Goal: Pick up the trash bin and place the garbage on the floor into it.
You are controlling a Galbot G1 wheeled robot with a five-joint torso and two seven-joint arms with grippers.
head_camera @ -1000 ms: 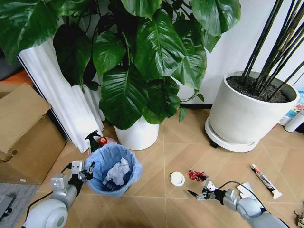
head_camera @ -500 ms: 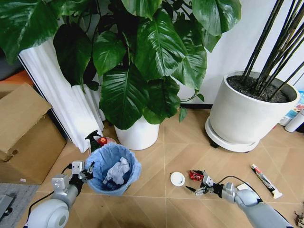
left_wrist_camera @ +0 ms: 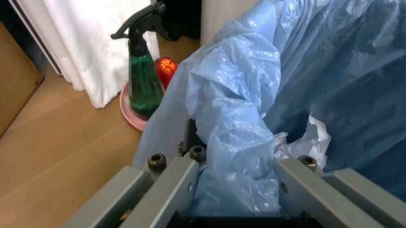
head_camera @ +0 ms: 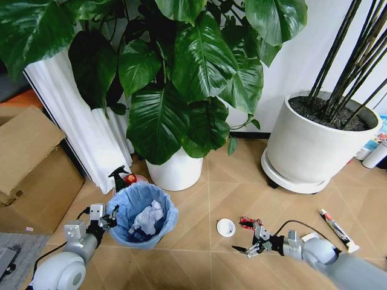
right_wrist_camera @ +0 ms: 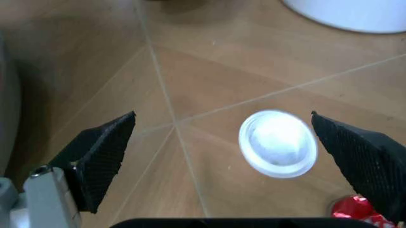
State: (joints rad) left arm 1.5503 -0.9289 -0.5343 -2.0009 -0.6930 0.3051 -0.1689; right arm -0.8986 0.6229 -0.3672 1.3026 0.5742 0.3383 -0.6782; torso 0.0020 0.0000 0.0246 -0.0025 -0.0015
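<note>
We see the bin [head_camera: 143,215] standing on the floor [head_camera: 193,254] in front of the white pot [head_camera: 177,171] of the big leafy plant, its blue bag [left_wrist_camera: 254,118] spread over the rim and crumpled white paper [head_camera: 148,219] lying inside. Our left gripper [head_camera: 107,220] sits at the bin's left rim; in the left wrist view its fingers [left_wrist_camera: 165,185] are closed on the rim and the bag, one finger outside the wall and the other inside. Just behind the bin stand a green spray bottle [left_wrist_camera: 144,78] on a pink dish [left_wrist_camera: 132,111], with a small red object [left_wrist_camera: 166,67] beside it.

To the right of the bin, our right gripper [head_camera: 249,246] hangs low over the floor with its fingers [right_wrist_camera: 101,154] spread wide and holding nothing. In the right wrist view a white disc [right_wrist_camera: 278,142] lies on the tiles between the two fingertips, nearer one of them, and below them. In the head view the disc [head_camera: 225,227] lies just left of the gripper, apart from it. A red wrapper [head_camera: 247,223] lies just beside the disc, to its right. Farther right a tube [head_camera: 338,229] lies on the floor, near the second white pot [head_camera: 314,145]. A cardboard box [head_camera: 30,169] stands well apart at the left.
</note>
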